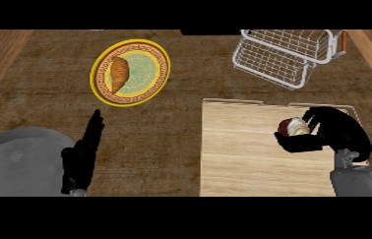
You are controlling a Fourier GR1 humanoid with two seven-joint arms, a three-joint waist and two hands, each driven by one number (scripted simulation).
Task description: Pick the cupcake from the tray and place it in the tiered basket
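On the tray (247,154), near its right edge, the right hand (330,130) curls round the cupcake (293,127), so the pick looks under way but the lift is not yet done. Beyond the tray's far edge the tiered basket (280,56) waits. Left of the tray the left hand (85,149) rests, fingers straight

One cupcake (293,127), between the curled fingers and thumb of the right hand (335,130). One wooden tray (240,154) under those fingers. One wire basket (283,53) beyond them. One plate (131,72) with one croissant (118,74), ahead of the straight fingers of the left hand (83,154). Two hands in all.
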